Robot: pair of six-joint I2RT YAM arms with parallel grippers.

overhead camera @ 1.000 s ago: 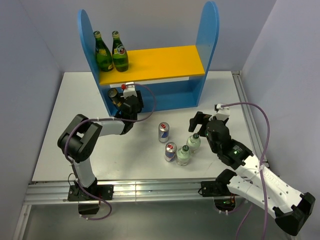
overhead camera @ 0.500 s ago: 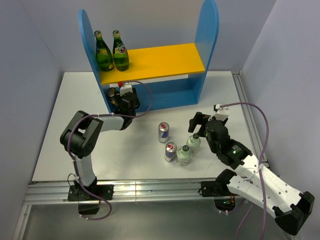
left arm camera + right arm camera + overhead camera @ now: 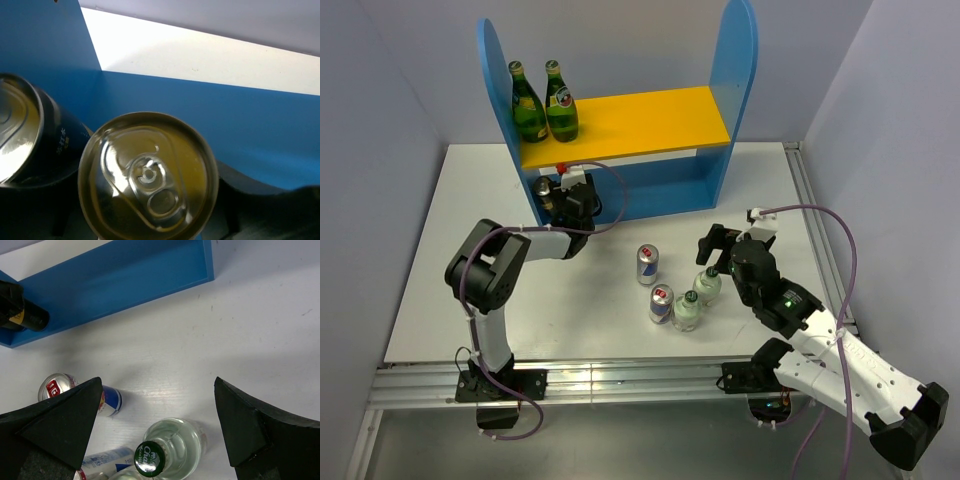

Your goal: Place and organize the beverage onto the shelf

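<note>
I see the can (image 3: 148,177) top as shiny, gold-tinted metal, mirror-smooth. The shelf (image 3: 240,125) looks matt blue, painted and smooth. The table (image 3: 260,325) is matt white, faintly scuffed. The bottle (image 3: 185,437) is clear and glossy.

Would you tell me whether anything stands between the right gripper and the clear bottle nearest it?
Nothing visible does. The right gripper is open with the clear bottle straight ahead of it; the blue-and-silver can stands off to the side.
</note>
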